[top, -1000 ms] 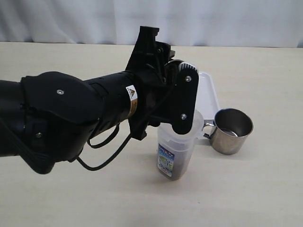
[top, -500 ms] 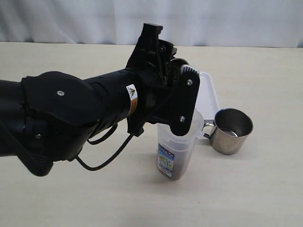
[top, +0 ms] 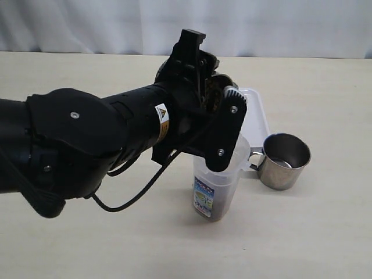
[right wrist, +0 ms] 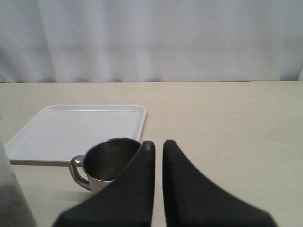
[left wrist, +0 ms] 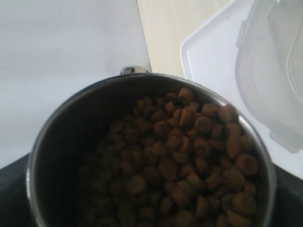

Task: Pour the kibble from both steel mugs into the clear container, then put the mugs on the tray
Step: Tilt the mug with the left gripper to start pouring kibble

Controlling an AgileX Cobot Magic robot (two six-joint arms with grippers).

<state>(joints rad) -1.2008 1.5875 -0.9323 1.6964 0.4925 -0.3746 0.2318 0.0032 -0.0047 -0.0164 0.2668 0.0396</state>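
1. The left gripper [top: 210,87] has its fingers spread wide and pressed against the two sides of the full mug [left wrist: 71,142]. It holds the mug up off the table, and black finger parts show at either side of the mug in the left wrist view.
2. The kibble [left wrist: 189,156] lies inside this mug, banked up to the rim on the side nearest the container [top: 215,186].
3. The full mug hangs just above the container's open top. In the exterior view it is mostly hidden behind the left arm.
4. The container stands upright on the table [top: 319,232], with a dark brown layer low inside it.
5. The right gripper [right wrist: 158,143] has its fingers drawn together with only a thin slit between them, and they grasp nothing. It points past the empty mug [top: 285,163], which stands lower and off to the left of the fingertips.
6. The empty mug stands upright on the table just beside the near edge of the tray [top: 256,110], with its handle turned toward the container.
7. The tray lies flat on the table behind the container and is partly hidden by the left arm.
8. A pale curtain [top: 261,23] hangs behind the table.
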